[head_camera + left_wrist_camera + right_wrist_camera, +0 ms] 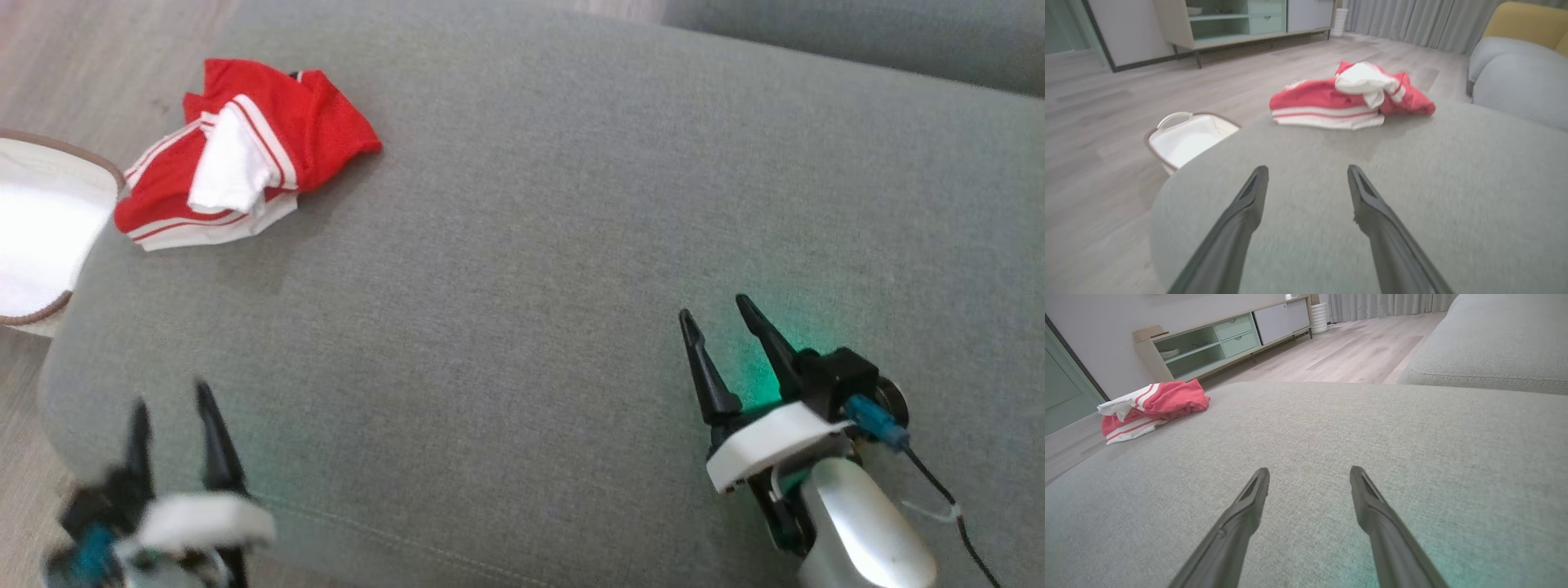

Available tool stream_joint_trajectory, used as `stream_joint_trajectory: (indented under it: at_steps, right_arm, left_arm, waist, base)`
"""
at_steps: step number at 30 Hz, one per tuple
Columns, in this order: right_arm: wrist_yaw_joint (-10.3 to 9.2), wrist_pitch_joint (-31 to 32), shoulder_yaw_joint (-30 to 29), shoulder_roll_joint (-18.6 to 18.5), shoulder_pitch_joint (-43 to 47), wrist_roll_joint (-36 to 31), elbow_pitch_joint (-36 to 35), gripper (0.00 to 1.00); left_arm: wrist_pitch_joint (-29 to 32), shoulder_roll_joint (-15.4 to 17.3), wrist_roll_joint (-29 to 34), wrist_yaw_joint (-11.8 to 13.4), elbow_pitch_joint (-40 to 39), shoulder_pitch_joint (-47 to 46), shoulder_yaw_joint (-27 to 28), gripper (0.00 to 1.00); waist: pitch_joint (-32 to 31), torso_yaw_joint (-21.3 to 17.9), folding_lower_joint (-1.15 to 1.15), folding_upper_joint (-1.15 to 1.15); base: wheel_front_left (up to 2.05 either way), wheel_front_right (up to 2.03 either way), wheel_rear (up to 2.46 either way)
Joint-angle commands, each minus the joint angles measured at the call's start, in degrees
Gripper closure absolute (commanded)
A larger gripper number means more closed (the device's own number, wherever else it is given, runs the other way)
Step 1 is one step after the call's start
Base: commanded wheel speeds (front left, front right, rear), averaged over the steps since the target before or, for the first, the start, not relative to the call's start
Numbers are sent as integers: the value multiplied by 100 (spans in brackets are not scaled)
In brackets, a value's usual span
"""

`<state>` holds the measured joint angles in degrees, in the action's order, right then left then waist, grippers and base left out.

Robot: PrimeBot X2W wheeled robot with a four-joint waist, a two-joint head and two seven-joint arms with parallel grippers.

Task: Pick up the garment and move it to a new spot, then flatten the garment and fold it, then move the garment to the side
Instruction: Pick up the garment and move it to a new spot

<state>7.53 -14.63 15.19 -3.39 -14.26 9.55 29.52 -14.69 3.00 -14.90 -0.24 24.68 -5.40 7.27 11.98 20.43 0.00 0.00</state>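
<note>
Left pincer point(170, 394) at seven o'clock, right pincer point(713, 307) at four: I hold both spread, empty, above the sofa point(522, 212); the crumpled garment point(245, 151) lies at ten o'clock.

Home living room — sofa point(1331, 428), sideboard point(1237, 332), curtains point(1412, 20).

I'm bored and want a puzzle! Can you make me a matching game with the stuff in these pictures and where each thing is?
Things
1. red and white striped fabric garment
2. white plastic basket with a brown rim
3. right gripper with two dark fingers
4. pale green sideboard

Places or states
A. crumpled on the grey fabric cushion
B. against the white wall
C. just off the cushion's left edge
D. open, holding nothing

Pairs: 1-A, 2-C, 3-D, 4-B
</note>
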Motion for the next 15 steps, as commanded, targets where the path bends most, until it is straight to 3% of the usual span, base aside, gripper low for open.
stream_joint_trajectory:
  at_steps: [1, 8, 15]
  right_arm:
    - [-4, -37, 164, 51, -263, -56, -210, 0]
    - [-4, -37, 309, 51, -524, -162, -676, 0]
    - [-4, -37, 485, -17, -756, -188, -979, 0]
  left_arm:
    - [-31, 241, 80, -61, -178, -502, 259, 0]
    - [-20, 943, 13, -544, 507, -1988, 357, 0]
    - [517, 1565, -208, -684, 1582, -3245, 158, 0]
  waist:
    - [113, -70, 0, 0]
    - [662, -427, 0, 0]
    - [1213, -828, 0, 0]
  base:
    - [0, 0, 0]
    - [0, 0, 0]
    - [0, 0, 0]
